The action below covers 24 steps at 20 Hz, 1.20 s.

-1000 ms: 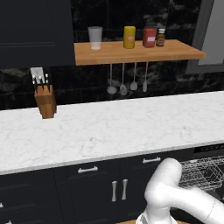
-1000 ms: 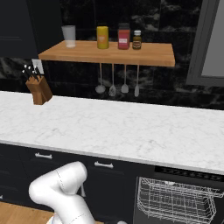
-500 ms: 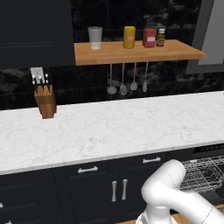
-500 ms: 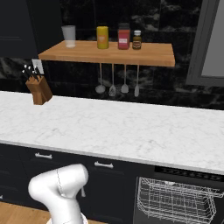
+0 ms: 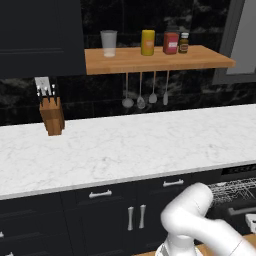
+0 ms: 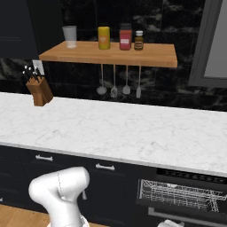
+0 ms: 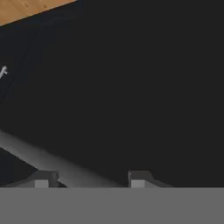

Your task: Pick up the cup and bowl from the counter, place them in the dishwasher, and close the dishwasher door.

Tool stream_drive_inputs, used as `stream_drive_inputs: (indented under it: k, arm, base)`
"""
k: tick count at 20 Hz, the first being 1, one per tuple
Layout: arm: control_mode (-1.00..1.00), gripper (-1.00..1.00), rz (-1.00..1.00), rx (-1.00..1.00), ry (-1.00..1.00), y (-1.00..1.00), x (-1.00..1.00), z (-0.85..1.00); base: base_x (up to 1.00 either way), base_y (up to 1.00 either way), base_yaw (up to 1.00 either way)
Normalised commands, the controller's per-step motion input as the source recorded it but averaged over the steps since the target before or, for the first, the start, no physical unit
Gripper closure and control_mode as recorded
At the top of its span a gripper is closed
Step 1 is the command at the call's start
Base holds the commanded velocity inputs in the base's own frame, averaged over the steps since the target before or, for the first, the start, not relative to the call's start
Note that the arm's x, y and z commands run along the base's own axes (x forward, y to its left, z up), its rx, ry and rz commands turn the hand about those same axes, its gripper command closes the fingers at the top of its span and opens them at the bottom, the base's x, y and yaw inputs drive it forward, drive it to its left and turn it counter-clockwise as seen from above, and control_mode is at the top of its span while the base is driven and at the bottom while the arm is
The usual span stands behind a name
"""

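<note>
Fingertips of the gripper (image 7: 89, 179) stood apart, seemingly straddling the silver bar handle (image 7: 39, 154) that ran slantwise across the dark dishwasher door (image 7: 131, 87), which lay directly ahead, close.

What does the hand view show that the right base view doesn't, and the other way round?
Hand view: the claw up close, its two tips on either side of a grey bar that crosses a dark flat panel, probably the dishwasher door and its handle. I cannot tell whether the tips grip it. Right base view: the marble counter, the wooden shelf, the knife block, the dishwasher's wire rack and the white arm. Both: the wooden floor.
</note>
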Motion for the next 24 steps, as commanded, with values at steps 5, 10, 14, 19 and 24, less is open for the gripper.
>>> stream_drive_inputs:
  k: [5,10,14,19,24]
  arm:
    - [-1.0,-1.0,-0.2,0.74,-0.44,-0.04,0.77,0.0]
    - [-1.0,-1.0,-0.08,0.64,-0.23,-0.18,0.52,0.01]
    - [-1.0,-1.0,-0.01,0.65,-0.18,-0.45,0.34,0.0]
    - [-1.0,-1.0,0.09,0.58,-0.27,-0.28,0.4,0.04]
    - [-1.0,-1.0,0.11,0.2,-0.23,-0.11,0.0,0.0]
  base:
    - [0.0,0.0,0.0]
    - [0.0,0.0,0.0]
    - [0.0,0.0,0.0]
    - [0.0,0.0,0.0]
    - [0.0,0.0,0.0]
